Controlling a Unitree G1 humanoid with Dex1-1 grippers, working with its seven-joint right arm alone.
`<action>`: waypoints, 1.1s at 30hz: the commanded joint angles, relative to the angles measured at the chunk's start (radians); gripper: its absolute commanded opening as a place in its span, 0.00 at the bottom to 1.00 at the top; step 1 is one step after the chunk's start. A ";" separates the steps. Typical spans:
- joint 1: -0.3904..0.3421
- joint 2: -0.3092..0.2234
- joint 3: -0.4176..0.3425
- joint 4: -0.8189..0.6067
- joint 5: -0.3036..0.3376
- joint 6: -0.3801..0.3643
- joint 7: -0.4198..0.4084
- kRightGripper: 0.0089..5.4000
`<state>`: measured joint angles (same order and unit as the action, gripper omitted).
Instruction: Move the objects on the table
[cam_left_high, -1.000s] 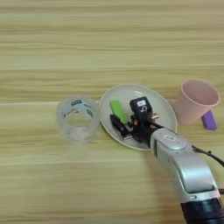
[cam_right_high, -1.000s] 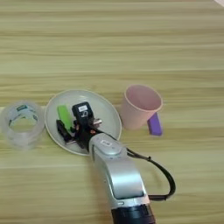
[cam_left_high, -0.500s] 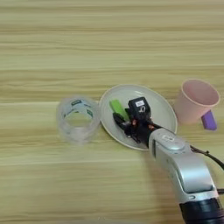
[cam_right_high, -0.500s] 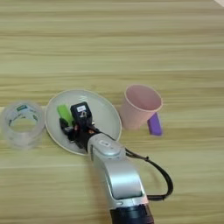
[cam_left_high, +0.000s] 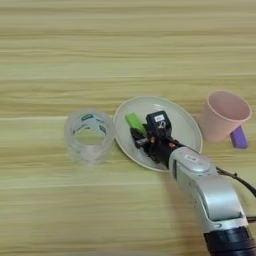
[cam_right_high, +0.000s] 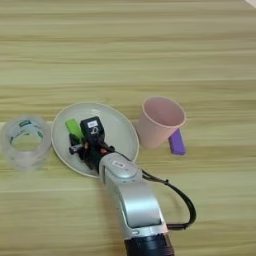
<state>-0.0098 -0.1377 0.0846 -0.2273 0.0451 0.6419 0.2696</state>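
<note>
Tool is down over the plate right at the green block, can't tell its grip, so next I'd guess lifting the block out.

The whole view is filled by a light wooden table, marked by long horizontal grain stripes and evenly lit.

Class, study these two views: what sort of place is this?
Probably a robot test bench, not a home: a bare wooden table with unrelated props, a tape roll, a plate holding a green block, and a pink cup.
</note>
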 joint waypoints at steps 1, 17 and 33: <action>-0.072 0.002 -0.021 -0.091 0.011 -0.032 -0.017 0.26; -0.173 -0.081 -0.272 -0.362 0.094 0.072 -0.047 0.26; -0.110 -0.252 -0.674 -0.251 0.129 0.007 -0.079 0.26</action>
<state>-0.0875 -0.3333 -0.5575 -0.4853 0.1858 0.7245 0.2066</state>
